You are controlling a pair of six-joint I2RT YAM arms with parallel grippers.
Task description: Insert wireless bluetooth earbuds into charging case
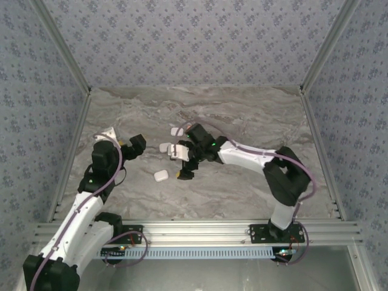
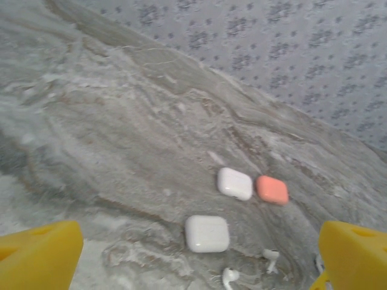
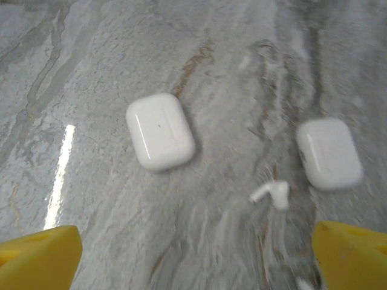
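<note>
Your right hand [image 3: 193, 260], spread wide, hangs above a white earbud [image 3: 270, 194]. The bud sits off-centre, nearer the right-side fingertip [image 3: 354, 257]. Its stem runs along the line between both tips.

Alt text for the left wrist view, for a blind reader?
Three closed cases lie on a marble table: a near white case, farther off a second white case beside a coral case. Two white earbuds lie at the bottom edge, between the open left gripper's yellow fingertips.

Table [image 3: 91, 54]: glossy marble-look. Cases [image 3: 160, 130]: smooth wht plastic w/ sheen.
</note>
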